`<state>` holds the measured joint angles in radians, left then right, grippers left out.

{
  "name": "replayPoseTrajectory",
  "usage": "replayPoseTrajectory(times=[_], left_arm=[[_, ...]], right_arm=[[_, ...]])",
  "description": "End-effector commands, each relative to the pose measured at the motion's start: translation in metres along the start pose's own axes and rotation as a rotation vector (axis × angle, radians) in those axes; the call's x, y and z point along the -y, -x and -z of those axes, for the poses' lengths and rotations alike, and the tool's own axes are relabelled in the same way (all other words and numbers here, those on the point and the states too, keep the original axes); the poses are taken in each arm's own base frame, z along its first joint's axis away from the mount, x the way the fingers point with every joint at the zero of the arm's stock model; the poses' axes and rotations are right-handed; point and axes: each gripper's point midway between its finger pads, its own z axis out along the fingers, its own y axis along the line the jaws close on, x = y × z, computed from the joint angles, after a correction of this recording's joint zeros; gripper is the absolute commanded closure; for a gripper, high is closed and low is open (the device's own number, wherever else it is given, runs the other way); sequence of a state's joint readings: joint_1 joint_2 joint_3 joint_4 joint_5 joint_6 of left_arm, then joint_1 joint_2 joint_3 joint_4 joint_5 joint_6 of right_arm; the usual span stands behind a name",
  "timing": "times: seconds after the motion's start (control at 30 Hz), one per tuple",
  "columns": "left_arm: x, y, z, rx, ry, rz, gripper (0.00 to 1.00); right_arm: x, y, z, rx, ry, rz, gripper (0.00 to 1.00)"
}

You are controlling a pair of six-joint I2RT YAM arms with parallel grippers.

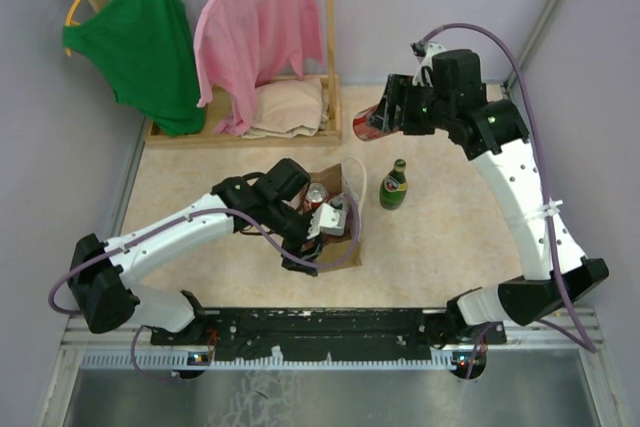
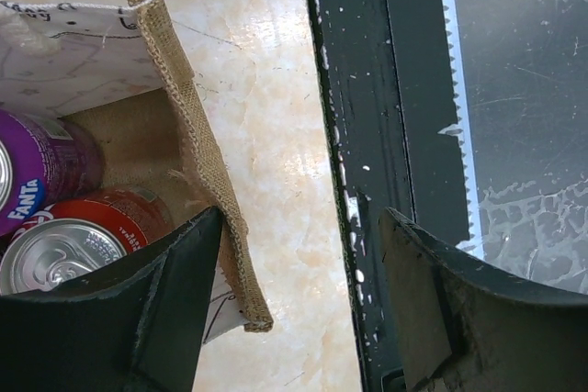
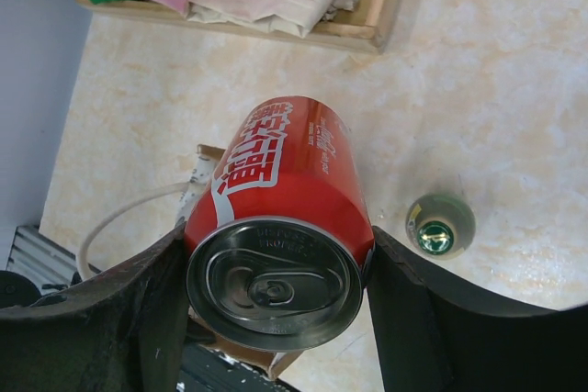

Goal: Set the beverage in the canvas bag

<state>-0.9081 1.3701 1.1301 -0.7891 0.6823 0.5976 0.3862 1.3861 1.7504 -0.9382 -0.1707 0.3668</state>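
The canvas bag (image 1: 340, 237) stands open at the table's middle, white cord handles up. In the left wrist view its burlap wall (image 2: 197, 144) runs beside my left finger, with a purple Fanta can (image 2: 37, 176) and a red can (image 2: 78, 245) inside. My left gripper (image 2: 303, 218) is open at the bag's rim (image 1: 325, 222), one finger inside the bag and one outside. My right gripper (image 1: 385, 119) is shut on a red cola can (image 3: 276, 218), held in the air beyond the bag (image 3: 207, 155). A green bottle (image 1: 393, 187) stands upright to the right of the bag.
A wooden rack (image 1: 330, 57) at the back holds a green top (image 1: 145, 42), a pink top (image 1: 250, 32) and a folded beige cloth (image 1: 288, 107). A black rail (image 1: 330, 322) runs along the near edge. The green bottle also shows in the right wrist view (image 3: 441, 225).
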Motion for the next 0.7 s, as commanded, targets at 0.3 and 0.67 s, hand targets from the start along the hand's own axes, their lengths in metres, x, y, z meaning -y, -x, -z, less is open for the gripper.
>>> replayPoseTrajectory(times=[0.3,0.67], left_arm=[[0.017,-0.006,0.003,0.001,-0.041,0.009,0.25],[0.013,-0.008,0.004,-0.006,-0.013,-0.006,0.25]], right_arm=[[-0.096,0.007,-0.003,0.074,0.264,0.142,1.0],[-0.095,-0.072,-0.025,-0.157,0.237,0.169,1.0]])
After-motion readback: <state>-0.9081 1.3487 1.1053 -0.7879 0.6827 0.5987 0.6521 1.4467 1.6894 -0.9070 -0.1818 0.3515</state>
